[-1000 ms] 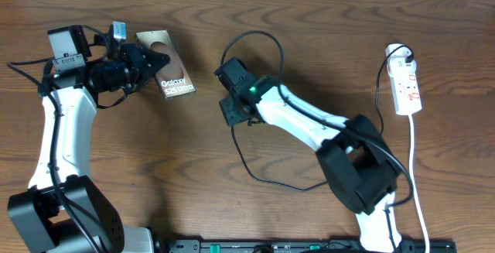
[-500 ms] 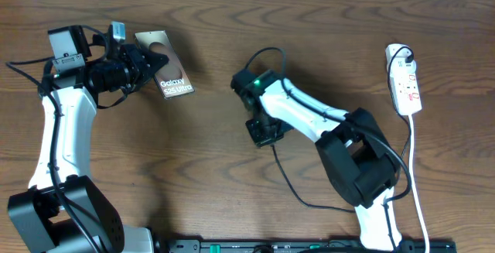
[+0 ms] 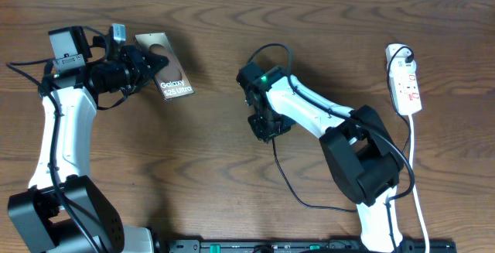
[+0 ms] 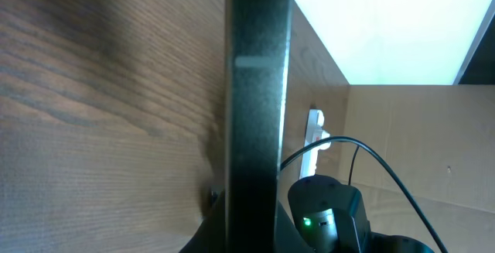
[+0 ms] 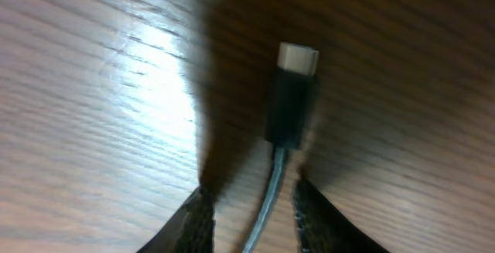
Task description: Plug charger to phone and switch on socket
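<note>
Far left, the phone is clamped by the left gripper. At centre, the plug of the charger lies just beyond the right gripper's parted fingers, seemingly untouched; its rigid body, not the limp cable, should be pinched.

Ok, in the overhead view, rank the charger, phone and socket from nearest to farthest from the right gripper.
1. charger: just beyond the fingers of the right gripper.
2. phone: over on the left side.
3. socket: by the far right edge.

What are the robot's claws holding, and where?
Left claw grips the phone by one edge. Right claw holds nothing; the charger lies loose just beyond its fingers.
</note>
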